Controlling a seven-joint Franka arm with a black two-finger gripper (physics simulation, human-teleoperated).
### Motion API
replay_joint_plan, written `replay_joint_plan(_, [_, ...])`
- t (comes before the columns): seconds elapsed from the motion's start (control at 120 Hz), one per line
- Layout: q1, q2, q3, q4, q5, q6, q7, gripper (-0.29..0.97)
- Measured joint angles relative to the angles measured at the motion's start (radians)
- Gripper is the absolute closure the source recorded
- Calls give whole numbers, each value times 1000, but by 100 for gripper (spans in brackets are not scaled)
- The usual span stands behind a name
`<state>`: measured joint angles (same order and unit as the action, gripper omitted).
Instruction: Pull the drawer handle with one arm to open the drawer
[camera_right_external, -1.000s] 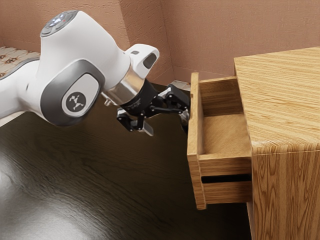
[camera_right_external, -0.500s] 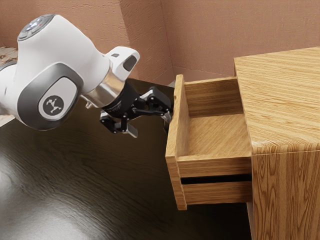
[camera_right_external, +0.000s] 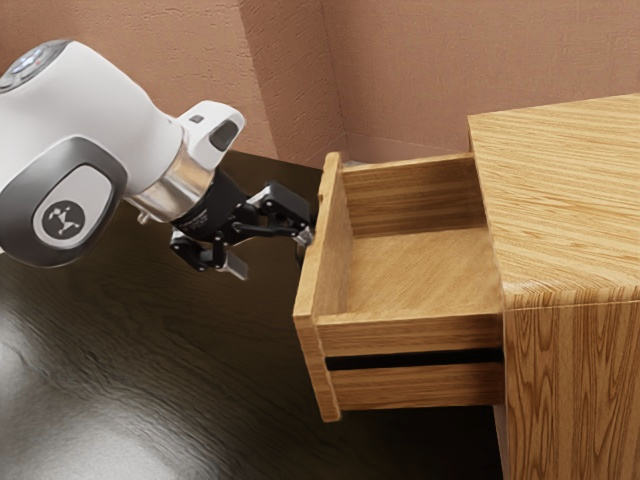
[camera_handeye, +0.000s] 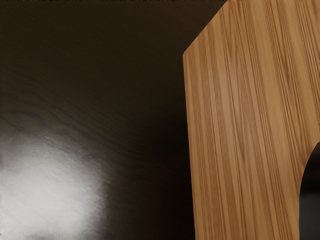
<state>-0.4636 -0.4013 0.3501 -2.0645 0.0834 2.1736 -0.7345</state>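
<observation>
The end effector (camera_right_external: 304, 231) sits against the outer front of the open drawer (camera_right_external: 418, 268); I cannot tell whether it is clamped or apart.

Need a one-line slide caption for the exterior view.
Franka gripper at the front panel of the drawer, which stands well open from the wooden cabinet above a dark glossy surface.

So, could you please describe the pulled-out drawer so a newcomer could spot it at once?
Find the light-wood cabinet at the exterior view's right. Near its top, a shallow, open-topped wooden drawer juts out toward the black end effector. It is the only part standing out from the cabinet's flat body.
</observation>
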Motion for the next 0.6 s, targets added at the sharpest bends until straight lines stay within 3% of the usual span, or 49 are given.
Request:
replay_joint_plan(0.267, [-207,-80,230,-19,116,-10,-7,0])
replay_joint_plan(0.45, [-249,-149,272,-31,193,-38,-10,0])
replay_joint_plan(0.6, [-269,-236,304,-26,190,-68,4,1])
